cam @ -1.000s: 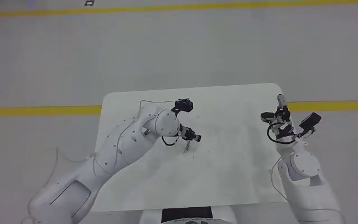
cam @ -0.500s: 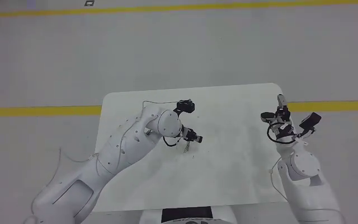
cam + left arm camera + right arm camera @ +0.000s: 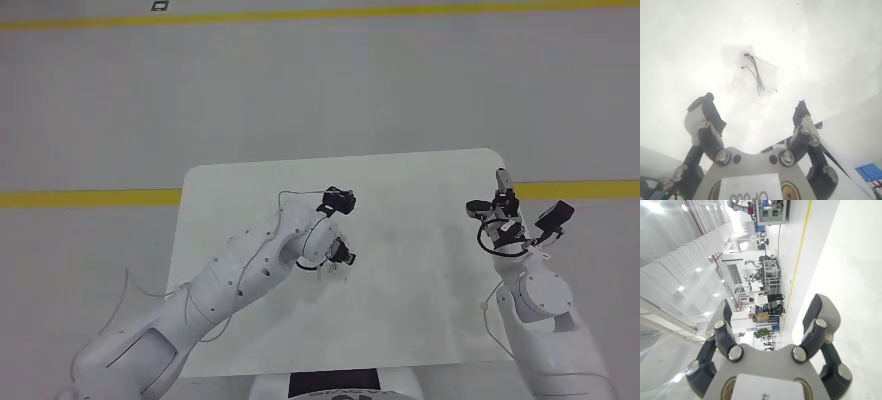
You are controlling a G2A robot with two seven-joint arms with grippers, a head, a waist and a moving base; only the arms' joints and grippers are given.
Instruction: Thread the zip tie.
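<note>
Several thin black zip ties (image 3: 754, 73) lie loosely crossed on a clear plastic sheet (image 3: 772, 75) on the white table (image 3: 420, 300). My left gripper (image 3: 754, 102) hovers just short of the sheet, open, with nothing between its black-taped fingertips (image 3: 706, 100). From above, the left gripper (image 3: 342, 254) sits near the table's middle, its arm partly covering the ties. My right gripper (image 3: 497, 205) is held up at the table's right edge, far from the ties. In its own wrist view the right gripper (image 3: 771, 306) is open and empty, facing out into the room.
A few tiny black specks (image 3: 798, 67) lie on the table beyond the sheet. A blue box (image 3: 868, 171) sits off the table's edge behind the left gripper. Bare tabletop spreads between the two arms.
The left arm has swung a little to the right and turned at the wrist, but its gripper is still at the zip ties in the top view. The right arm has not moved.
</note>
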